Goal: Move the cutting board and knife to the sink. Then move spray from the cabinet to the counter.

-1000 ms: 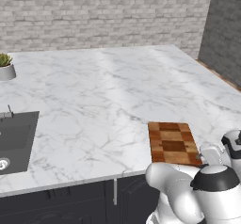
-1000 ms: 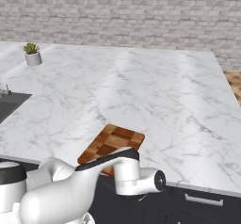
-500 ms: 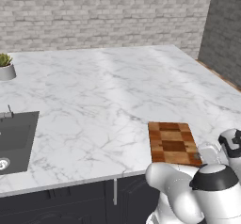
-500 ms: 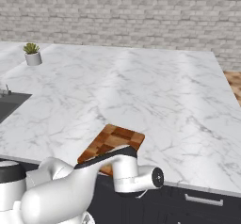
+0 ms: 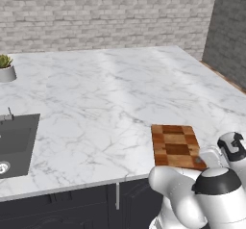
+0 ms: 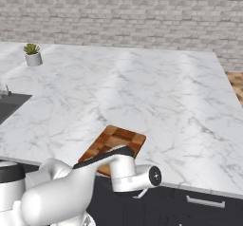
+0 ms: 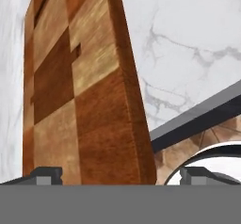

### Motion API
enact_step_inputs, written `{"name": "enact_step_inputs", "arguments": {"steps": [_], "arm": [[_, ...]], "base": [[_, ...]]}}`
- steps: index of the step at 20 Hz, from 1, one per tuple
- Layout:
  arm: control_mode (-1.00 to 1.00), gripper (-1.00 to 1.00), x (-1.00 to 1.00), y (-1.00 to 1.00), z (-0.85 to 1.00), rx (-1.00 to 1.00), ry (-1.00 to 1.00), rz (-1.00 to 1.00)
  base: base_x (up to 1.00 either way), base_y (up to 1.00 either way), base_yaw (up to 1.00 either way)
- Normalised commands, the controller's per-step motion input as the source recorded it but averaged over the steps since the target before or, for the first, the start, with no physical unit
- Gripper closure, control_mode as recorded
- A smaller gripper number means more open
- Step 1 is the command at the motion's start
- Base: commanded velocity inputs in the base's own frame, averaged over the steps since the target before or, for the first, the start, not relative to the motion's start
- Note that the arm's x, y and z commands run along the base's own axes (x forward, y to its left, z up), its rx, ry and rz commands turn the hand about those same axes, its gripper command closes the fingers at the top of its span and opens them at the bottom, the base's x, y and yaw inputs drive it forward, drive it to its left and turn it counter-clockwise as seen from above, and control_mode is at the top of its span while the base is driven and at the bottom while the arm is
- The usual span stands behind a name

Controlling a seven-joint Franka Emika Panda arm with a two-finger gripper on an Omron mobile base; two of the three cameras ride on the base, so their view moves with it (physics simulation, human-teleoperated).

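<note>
Far across the counter (image 5: 96,93) — potted plant (image 5: 6,68), sink (image 5: 17,144).

Around the cutting board (image 5: 175,145) we see bare counter (image 5: 105,98) behind and to its left. A potted plant (image 5: 6,68) and the sink (image 5: 17,141) lie well apart, far left of the cutting board.

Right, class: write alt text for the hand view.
A checkered wooden cutting board fills the left and centre, lying on the white marble counter. The open gripper has a fingertip low on either side of its near end.
</note>
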Motion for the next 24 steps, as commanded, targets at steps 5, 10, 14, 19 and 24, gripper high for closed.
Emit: {"name": "enact_step_inputs", "arguments": {"steps": [5, 10, 14, 19, 24], "arm": [[-1.0, -1.0, 0.09, 0.06, -0.08, -0.05, 0.0, 0.0], [-1.0, -1.0, 0.08, 0.03, -0.03, -0.03, 0.0, 0.0], [-1.0, 1.0, 0.02, 0.01, -0.01, -0.01, 0.0, 0.0], [-1.0, 1.0, 0.0, 0.0, 0.0, 0.0, 0.0, 0.0], [-1.0, 1.0, 0.0, 0.0, 0.0, 0.0, 0.0, 0.0]], "base": [[0.0, 0.0, 0.0], [0.0, 0.0, 0.0], [0.0, 0.0, 0.0], [0.0, 0.0, 0.0], [0.0, 0.0, 0.0]]}}
